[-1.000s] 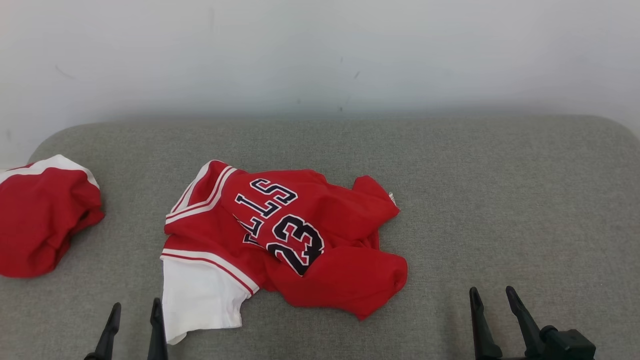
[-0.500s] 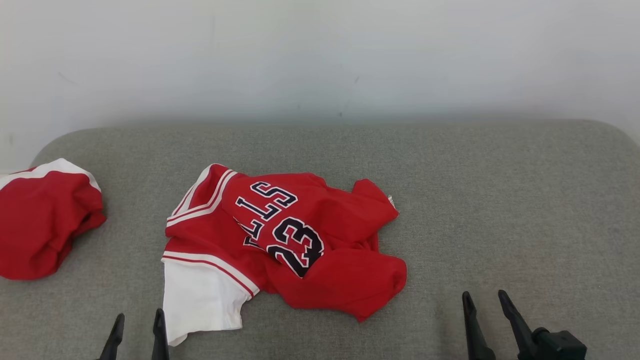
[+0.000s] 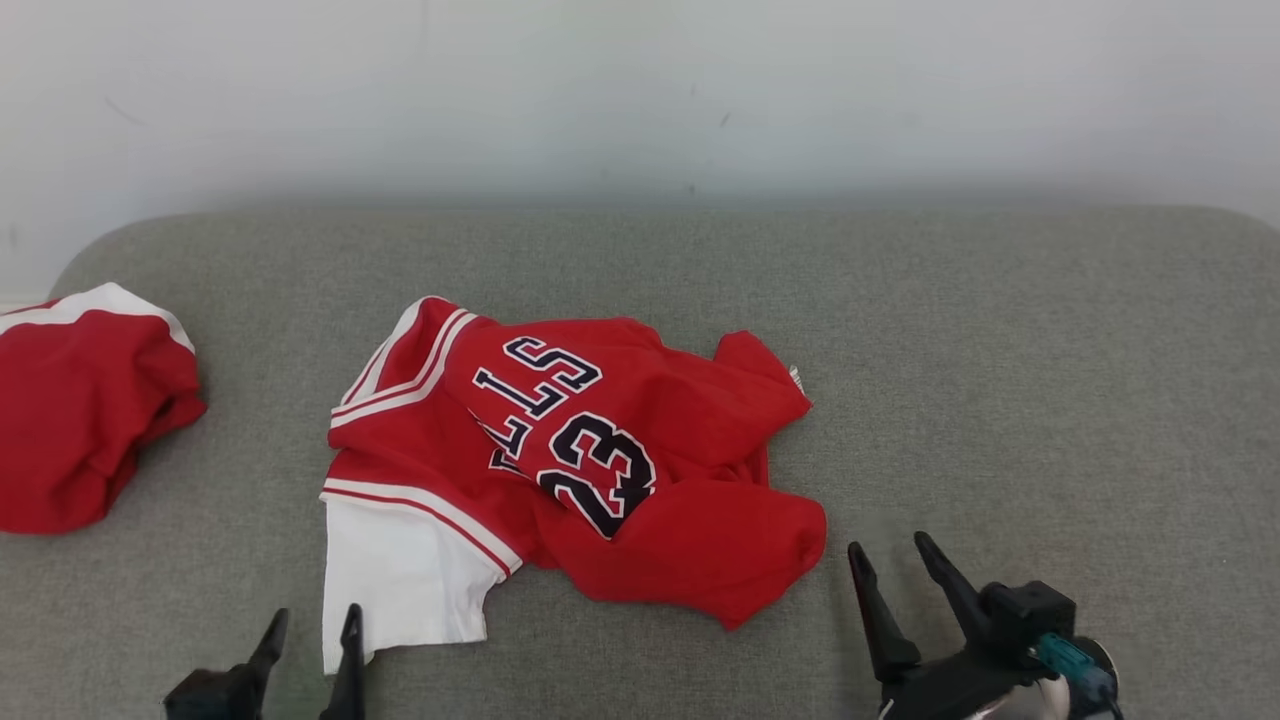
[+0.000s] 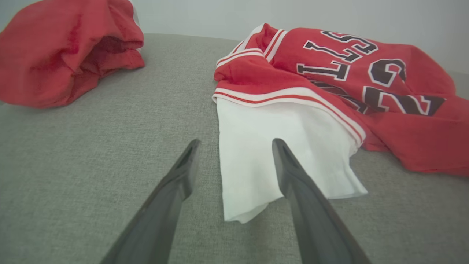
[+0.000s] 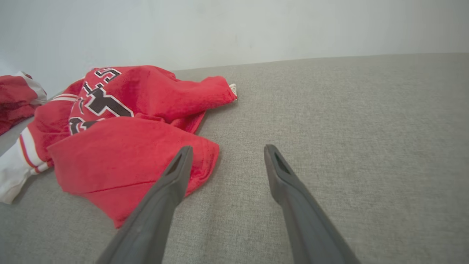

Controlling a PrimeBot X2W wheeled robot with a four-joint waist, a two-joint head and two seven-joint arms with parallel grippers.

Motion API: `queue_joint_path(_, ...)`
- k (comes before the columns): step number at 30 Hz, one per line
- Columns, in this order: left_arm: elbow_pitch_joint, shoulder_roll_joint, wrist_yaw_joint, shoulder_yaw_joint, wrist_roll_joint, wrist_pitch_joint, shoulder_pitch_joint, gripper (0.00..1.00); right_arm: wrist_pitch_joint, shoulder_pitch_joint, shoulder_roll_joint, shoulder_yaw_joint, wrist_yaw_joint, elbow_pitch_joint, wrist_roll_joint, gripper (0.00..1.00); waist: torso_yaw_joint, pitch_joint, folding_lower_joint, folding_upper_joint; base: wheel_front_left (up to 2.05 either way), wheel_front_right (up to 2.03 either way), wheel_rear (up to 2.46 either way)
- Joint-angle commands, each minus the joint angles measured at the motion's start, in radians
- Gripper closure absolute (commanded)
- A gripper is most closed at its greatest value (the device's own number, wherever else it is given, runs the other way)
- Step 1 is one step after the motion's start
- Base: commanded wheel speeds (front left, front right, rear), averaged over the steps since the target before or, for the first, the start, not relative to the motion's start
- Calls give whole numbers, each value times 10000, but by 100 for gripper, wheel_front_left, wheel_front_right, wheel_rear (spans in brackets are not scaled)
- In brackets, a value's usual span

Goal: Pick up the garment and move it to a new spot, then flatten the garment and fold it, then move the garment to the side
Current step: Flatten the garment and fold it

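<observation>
On grey cushion [image 3: 1000, 350], crumpled red jersey [image 3: 600, 440] laid at centre, left claw [image 3: 316, 614] spread wide at seven o'clock, right claw [image 3: 888, 545] spread wide at four o'clock.

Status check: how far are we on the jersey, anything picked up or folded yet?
Done: nothing visible; the jersey lies crumpled on the grey cushion. In hand: both open, empty, the left gripper by its white end, the right gripper by its red end. Left: pick up, move, flatten, fold, set aside.
</observation>
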Motion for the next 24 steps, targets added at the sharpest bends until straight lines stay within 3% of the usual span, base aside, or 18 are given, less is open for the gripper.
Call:
queue_joint_path(1,237,87,-10,-166,-111,-32,-179,0,-36,-182,-31,151,9,251,121,0,57,95,-2,-1,0,0,0)
queue_joint_path(11,1796,400,-4,-1292,-981,-32,-1310,0,-51,-1537,150,994,9,2202,703,0,294,466,-2,-1,0,0,0)
queue_joint_path(21,3381,352,-6,-2369,-2124,-24,-2317,0,-21,-2439,260,1609,9,3642,1256,0,380,852,-2,-1,0,0,0)
queue_joint_path(22,3508,299,-6,-2537,-2305,-18,-2380,0,-18,-2471,274,1663,9,3713,1337,27,376,864,-2,-1,0,0,0)
queue_joint_path(23,3600,269,-6,-2611,-2454,-6,-2464,41,-8,-2509,285,1726,9,3746,1394,82,368,876,-2,-1,0,0,0)
queue_joint_path(24,3646,268,-7,-2721,-2596,2,-2513,78,-3,-2526,296,1787,9,3753,1440,100,353,876,-2,-1,0,0,0)
